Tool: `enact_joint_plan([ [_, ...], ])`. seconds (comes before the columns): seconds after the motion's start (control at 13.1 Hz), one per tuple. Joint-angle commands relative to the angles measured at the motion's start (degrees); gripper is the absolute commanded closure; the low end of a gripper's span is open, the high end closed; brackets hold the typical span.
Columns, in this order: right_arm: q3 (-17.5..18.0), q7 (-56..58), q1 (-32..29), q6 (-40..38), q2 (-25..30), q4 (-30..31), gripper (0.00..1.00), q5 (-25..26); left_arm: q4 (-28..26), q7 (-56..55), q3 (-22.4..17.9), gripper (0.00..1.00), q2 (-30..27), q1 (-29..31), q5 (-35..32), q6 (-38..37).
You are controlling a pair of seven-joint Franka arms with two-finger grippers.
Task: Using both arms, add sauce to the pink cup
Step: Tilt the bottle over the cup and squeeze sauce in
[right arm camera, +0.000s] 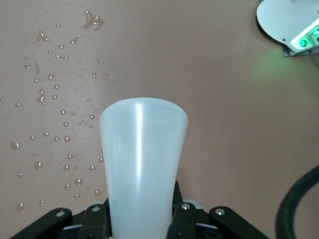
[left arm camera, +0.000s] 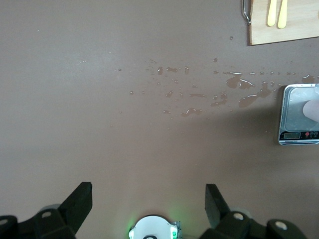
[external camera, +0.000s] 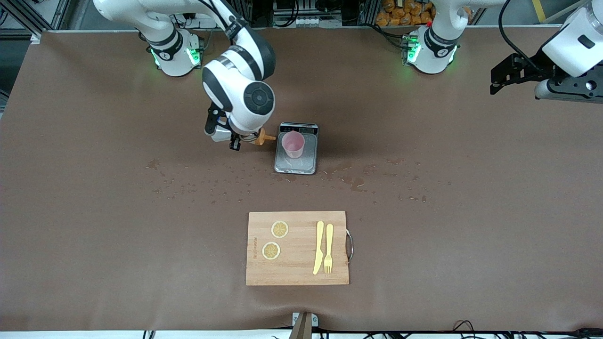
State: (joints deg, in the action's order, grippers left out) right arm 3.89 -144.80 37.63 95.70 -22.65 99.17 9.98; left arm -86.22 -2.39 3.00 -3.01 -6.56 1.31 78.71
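Sauce: clamped in right tool, tipped, orange nozzle at the pink cup's nine o'clock, short of its rim. Cup on scale. Left tool: open, waiting. Pouring: not yet evident.

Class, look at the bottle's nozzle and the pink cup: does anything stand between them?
Nothing visible does. The right gripper holds the sauce tipped sideways, its orange nozzle pointing at the pink cup on the scale, beside it. The left gripper waits open at its own end.

Cutting board edge print, scale display: unreadable.
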Motion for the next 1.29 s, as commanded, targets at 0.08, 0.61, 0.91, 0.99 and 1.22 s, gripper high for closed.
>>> enact_joint_plan([
  [0.08,-0.55,-3.9,2.88,-8.05,-6.6,-8.89,0.65,4.52,0.0,-0.77,0.07,0.0,-0.59,0.49,0.54,-0.93],
  [0.61,-0.73,-4.61,6.39,-18.7,-13.73,-17.43,0.68,7.78,-0.01,0.02,-0.19,0.0,0.81,0.67,-1.23,2.58],
  [0.91,-0.81,-4.61,8.33,-21.69,-15.67,-21.03,0.75,8.13,0.44,0.28,-0.19,0.0,1.69,0.49,-1.23,2.5],
  [0.99,-0.81,-4.61,8.33,-21.78,-15.75,-21.12,0.76,8.13,0.26,0.37,-0.28,0.0,1.69,0.67,-1.31,2.5],
  [1.22,-0.81,-4.52,8.86,-23.44,-18.47,-24.27,0.86,8.22,0.17,0.98,-0.28,0.0,1.52,0.67,-1.4,2.5],
])
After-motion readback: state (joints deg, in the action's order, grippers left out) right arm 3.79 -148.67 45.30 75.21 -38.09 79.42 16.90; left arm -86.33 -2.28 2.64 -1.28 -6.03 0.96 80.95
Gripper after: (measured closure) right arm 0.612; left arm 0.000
